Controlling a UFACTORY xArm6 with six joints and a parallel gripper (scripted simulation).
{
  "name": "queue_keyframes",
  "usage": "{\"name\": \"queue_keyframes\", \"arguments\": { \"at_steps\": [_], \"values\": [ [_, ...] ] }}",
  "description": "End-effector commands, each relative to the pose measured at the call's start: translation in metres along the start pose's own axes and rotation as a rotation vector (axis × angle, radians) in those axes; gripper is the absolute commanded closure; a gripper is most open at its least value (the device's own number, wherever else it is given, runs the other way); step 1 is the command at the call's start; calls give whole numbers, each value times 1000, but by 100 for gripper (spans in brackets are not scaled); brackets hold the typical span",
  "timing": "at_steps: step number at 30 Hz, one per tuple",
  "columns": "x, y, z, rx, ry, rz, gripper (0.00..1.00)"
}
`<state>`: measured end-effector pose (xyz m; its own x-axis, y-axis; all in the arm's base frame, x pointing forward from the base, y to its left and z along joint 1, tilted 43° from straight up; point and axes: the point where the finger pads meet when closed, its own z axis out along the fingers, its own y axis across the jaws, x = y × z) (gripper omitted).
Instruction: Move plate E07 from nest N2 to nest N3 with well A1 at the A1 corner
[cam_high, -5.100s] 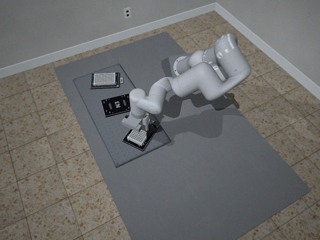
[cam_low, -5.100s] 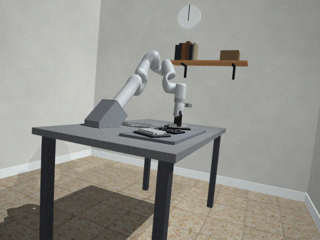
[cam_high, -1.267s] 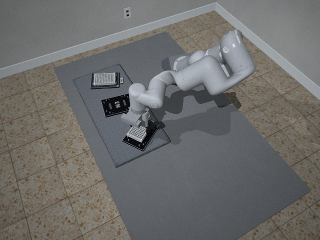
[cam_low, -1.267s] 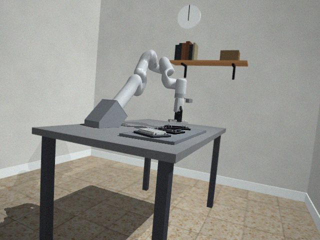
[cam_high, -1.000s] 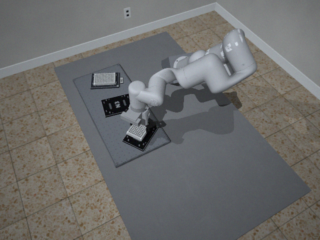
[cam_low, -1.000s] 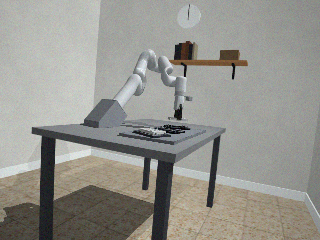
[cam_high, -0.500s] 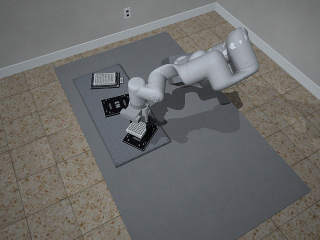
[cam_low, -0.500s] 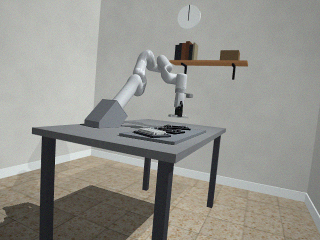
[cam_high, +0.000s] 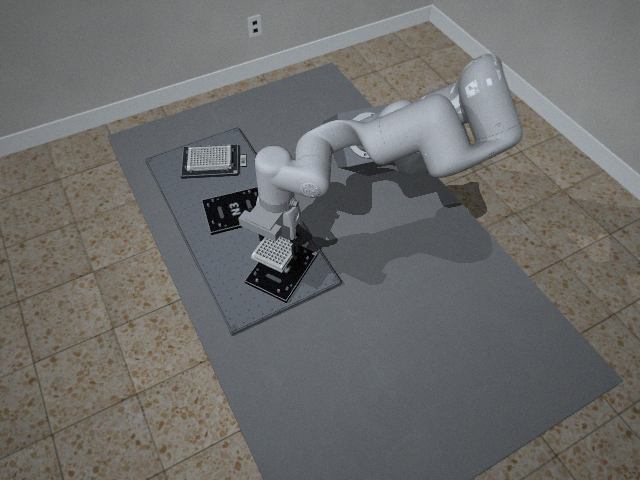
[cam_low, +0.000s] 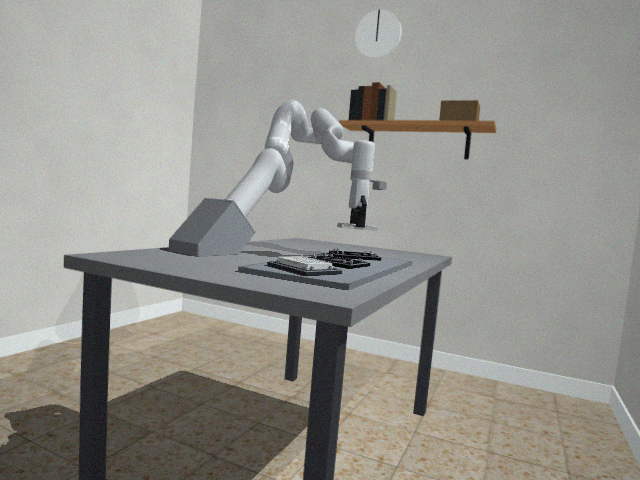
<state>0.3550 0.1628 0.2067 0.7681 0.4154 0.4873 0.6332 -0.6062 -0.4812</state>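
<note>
My gripper (cam_high: 281,235) is shut on plate E07 (cam_high: 272,253), a white well plate. It holds the plate level in the air above black nest N2 (cam_high: 281,273). In the side view the plate (cam_low: 354,227) hangs well above the deck, under the gripper (cam_low: 358,219). Black nest N3 (cam_high: 231,209) lies empty to the right of the gripper as seen from my base, partly hidden by the wrist. Plate E01 (cam_high: 208,158) sits on nest N1 (cam_high: 210,171) at the far right of the deck; it also shows in the side view (cam_low: 303,264).
The nests stand on a raised grey deck plate (cam_high: 237,232) on the grey table. A small sign (cam_high: 243,160) lies beside N1. The arm's base block (cam_low: 211,228) stands at the back of the table. A wall shelf (cam_low: 416,125) with books hangs behind.
</note>
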Motion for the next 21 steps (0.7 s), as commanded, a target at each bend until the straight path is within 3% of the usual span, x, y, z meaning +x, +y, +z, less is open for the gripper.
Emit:
{"name": "queue_keyframes", "arguments": {
  "at_steps": [1, 13, 21],
  "values": [
    [1, 0, -7, -2, 2, -1, 100],
    [1, 0, -13, -2, 2, -1, 100],
    [-16, 36, -13, -2, 3, 265, 100]
  ]
}}
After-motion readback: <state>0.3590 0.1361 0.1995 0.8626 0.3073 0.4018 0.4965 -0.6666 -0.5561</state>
